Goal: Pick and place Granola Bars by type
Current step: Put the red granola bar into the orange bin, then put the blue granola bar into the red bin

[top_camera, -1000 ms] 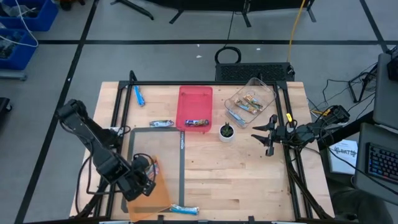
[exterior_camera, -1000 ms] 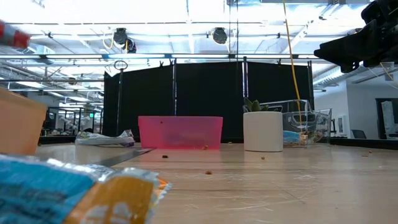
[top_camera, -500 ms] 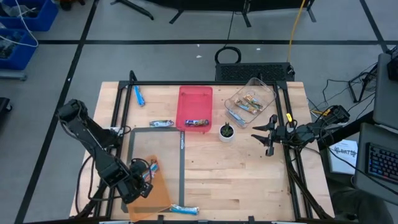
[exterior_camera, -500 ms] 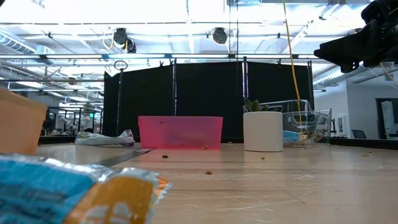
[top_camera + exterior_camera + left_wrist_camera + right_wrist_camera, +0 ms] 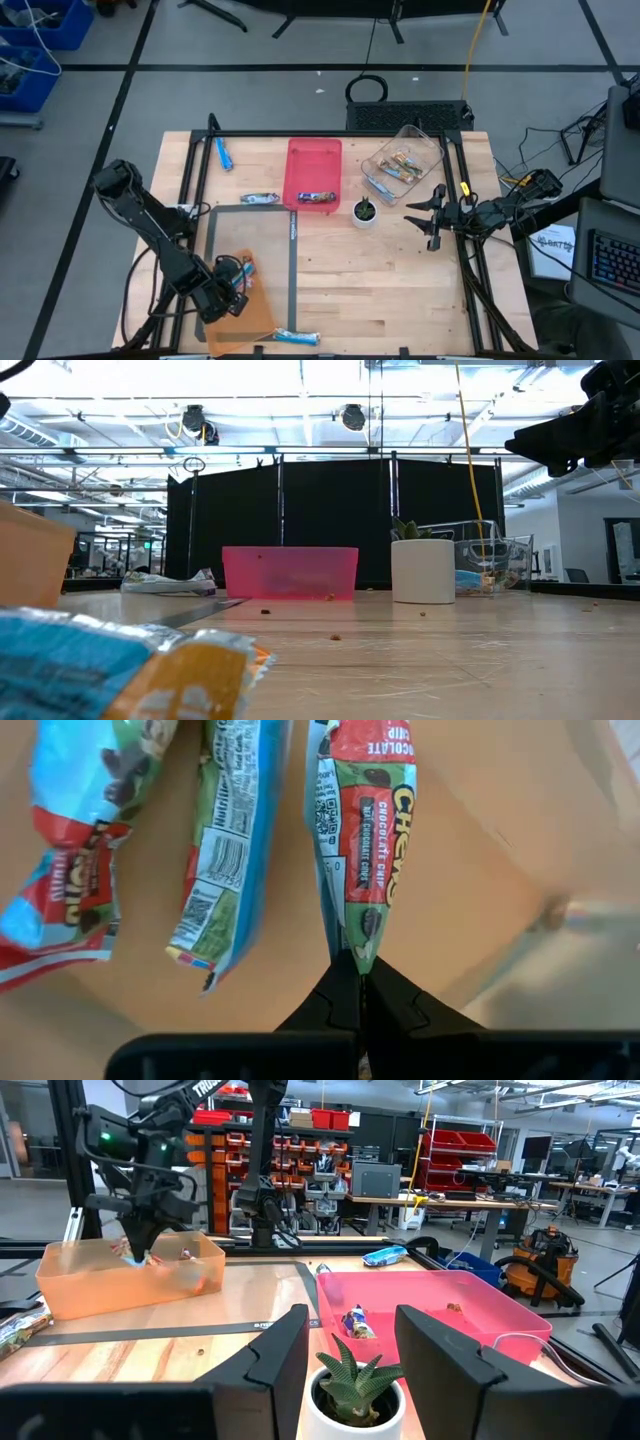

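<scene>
My left gripper (image 5: pixel 226 285) stands over the orange tray (image 5: pixel 255 312) at the table's near left, fingers pointing down, shut on a red-and-green granola bar (image 5: pixel 368 830). Two more bars (image 5: pixel 225 850) (image 5: pixel 70 870) lie on the tray's floor beside it. Other bars lie on the table (image 5: pixel 222 153) (image 5: pixel 260 199), in the pink tray (image 5: pixel 318 197), in the clear container (image 5: pixel 400 165) and at the near edge (image 5: pixel 298 338). My right gripper (image 5: pixel 428 216) is open and empty, hovering at the right side. My left gripper pinches the bar's crimped end seam (image 5: pixel 360 958) between its two fingertips. The fingers come from above, pointing down, in line with the bar. The bar hangs below the fingers inside the orange tray. I cannot tell whether its lower end touches the tray's floor.
A potted plant in a white cup (image 5: pixel 365 212) stands between the pink tray (image 5: pixel 312 160) and my right gripper. A grey mat outline (image 5: pixel 292 270) marks the near-left area. Bare wood lies in the near middle and right of the table.
My left gripper has come down into the orange tray, still shut on the bar. In the low view, a red blur high at the left a second ago is gone.
</scene>
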